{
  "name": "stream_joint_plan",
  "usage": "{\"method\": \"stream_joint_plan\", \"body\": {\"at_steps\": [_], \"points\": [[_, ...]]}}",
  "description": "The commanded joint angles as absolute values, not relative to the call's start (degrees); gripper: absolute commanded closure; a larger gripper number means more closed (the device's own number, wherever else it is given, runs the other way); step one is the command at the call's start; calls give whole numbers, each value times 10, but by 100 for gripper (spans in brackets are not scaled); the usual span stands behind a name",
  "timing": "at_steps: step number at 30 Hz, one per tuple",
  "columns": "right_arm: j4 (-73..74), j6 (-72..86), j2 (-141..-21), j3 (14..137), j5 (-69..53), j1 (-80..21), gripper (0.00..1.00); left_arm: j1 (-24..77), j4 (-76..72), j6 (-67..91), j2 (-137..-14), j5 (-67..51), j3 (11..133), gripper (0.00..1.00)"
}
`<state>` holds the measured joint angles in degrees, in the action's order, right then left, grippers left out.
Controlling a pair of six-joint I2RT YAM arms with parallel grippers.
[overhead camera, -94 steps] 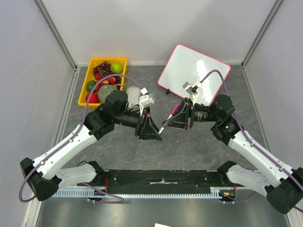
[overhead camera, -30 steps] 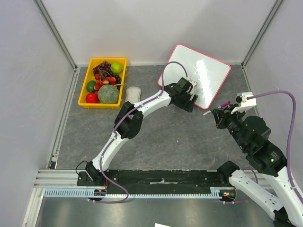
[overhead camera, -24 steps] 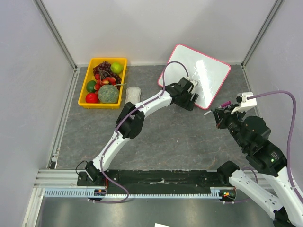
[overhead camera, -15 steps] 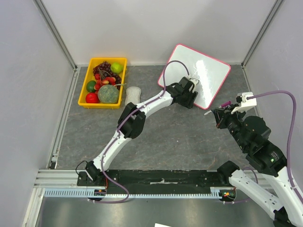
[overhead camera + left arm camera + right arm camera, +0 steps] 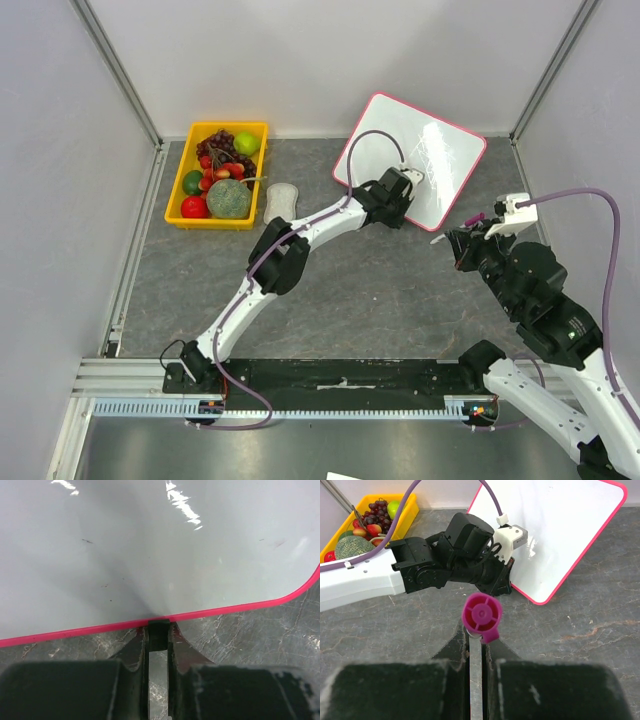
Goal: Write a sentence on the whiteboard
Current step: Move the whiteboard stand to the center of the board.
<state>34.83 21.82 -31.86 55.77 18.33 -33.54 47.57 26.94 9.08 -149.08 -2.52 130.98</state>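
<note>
The whiteboard lies tilted at the back right, glossy white with a pink-red frame. The sentence is out of view; the surface shows only glare and a few specks. My left gripper reaches to the board's near edge, and its jaws are shut on a small black foot under the frame. My right gripper hovers to the right of the board, shut on a marker whose magenta end faces the camera. The marker is clear of the board.
A yellow tray with several fruits stands at the back left. A whitish pad lies beside it on the grey table. Walls and metal rails close in the sides and back.
The left jaws have closed on the board's black foot. Three seconds ago both arms met mid-table; the left has since reached to the board and the right has drawn back to the right.
</note>
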Motion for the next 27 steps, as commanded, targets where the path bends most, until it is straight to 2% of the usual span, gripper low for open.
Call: {"method": "stream_joint_plan", "body": {"at_steps": [1,13,27], "points": [[344,215,-323,577,192,-335,100,475,270,62,-1456,-2,1223,98],[345,227,-322,568,183,-335,100,501,153,109,-1264,35,888,98],[345,233,-315,548,174,-335,100,627,156,298,-1120,141,653,98]]}}
